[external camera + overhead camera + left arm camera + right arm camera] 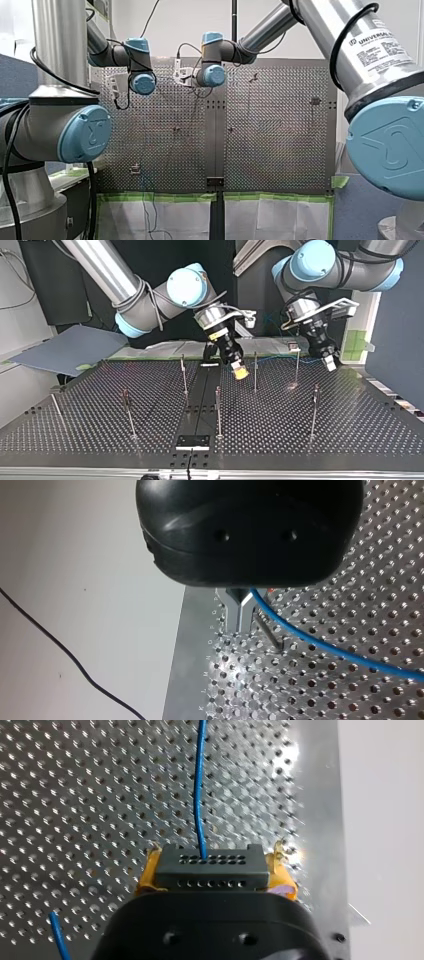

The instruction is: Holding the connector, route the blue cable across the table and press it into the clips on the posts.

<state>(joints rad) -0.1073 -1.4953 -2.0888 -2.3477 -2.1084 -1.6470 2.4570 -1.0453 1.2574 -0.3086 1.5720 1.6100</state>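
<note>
One black connector [207, 865] sits clamped between the yellow pads of my right gripper [215, 870]. The blue cable [200, 780] runs out of it, ahead over the holey table [75, 795]. My left gripper [241, 615] looks pinched shut on that cable further along, right beside a thin post [270, 632]. Pretty sure this is the early routing bit, since I can't spot any cable seated yet. Next move imo: keep the line taut, bring it over the clip [293, 346] near my left gripper, then push down. More posts [255, 371] stand close around both grippers in the top view, so it'd be easy to snag one.
</note>
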